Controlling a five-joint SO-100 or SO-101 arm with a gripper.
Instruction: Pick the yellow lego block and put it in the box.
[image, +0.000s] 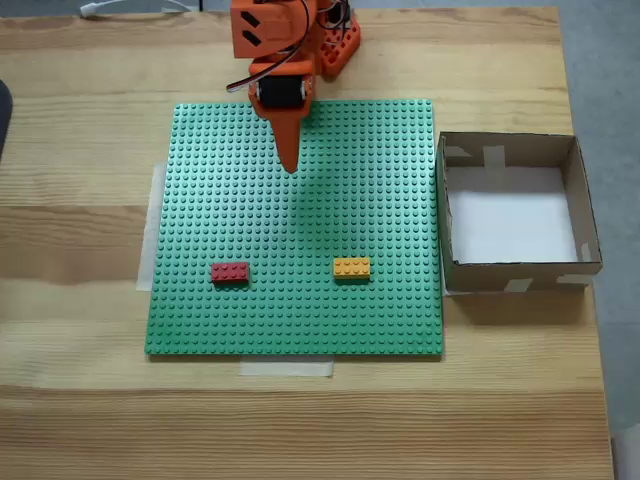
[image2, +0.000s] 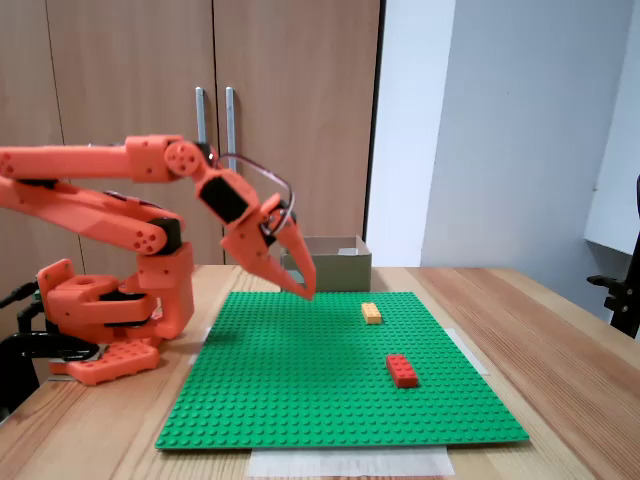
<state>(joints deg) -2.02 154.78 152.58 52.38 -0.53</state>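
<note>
A: The orange jaws (image: 291, 165) look pressed together into one point and grasp nothing. They hang over the upper middle of the green baseplate (image: 200, 300), well apart from both bricks.

B: So where does the yellow lego block (image: 351, 267) sit?

A: In a fixed view from above it lies on the baseplate's lower right part, with the red lego brick (image: 230, 271) to its left in the same row. The cardboard box (image: 519, 271) stands on the wooden worktop (image: 80, 420) just beside the baseplate's right edge, its white bottom bare.

B: What might go wrong?

A: Likely a descent with the jaws unopened would knock the block instead of straddling it. If its studs grip the baseplate, a weak pinch may slip off. Drifting left in the view from above risks taking the red brick. A low carry could clip the box's near wall.
</note>
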